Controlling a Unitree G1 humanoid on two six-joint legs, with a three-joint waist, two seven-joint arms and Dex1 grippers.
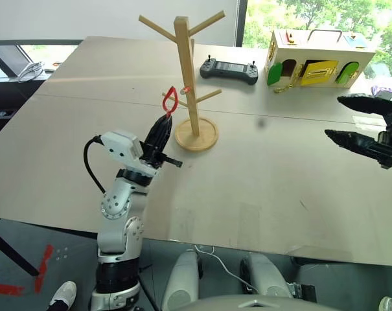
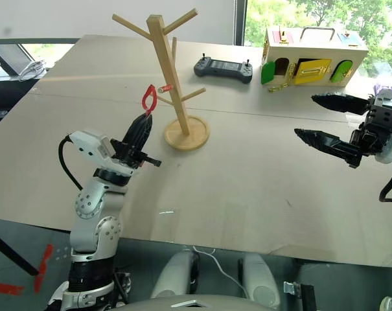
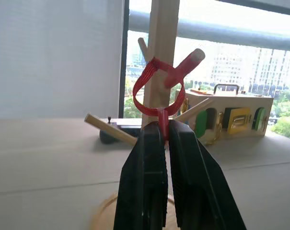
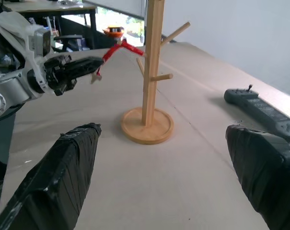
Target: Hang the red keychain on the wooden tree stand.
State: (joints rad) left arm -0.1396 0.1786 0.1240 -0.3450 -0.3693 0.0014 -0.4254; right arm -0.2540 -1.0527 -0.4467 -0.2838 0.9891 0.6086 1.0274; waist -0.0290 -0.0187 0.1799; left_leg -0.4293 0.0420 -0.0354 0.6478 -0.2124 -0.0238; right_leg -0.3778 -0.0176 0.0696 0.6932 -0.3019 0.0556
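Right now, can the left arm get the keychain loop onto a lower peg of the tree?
Probably yes. The left gripper holds the red keychain upright beside the wooden tree stand, nothing between them.

Key of the red keychain (image 3: 158, 93) hidden behind left gripper (image 3: 165, 132) fingers. Wooden tree stand (image 3: 162, 57) top cut off at frame edge; its base mostly hidden.

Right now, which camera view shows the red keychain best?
The left wrist view: the red keychain appears large, its loop open, pinched in the left tool before the wooden tree stand. Both eye views show it small above that tool. The right wrist view shows it sideways, beside the post.
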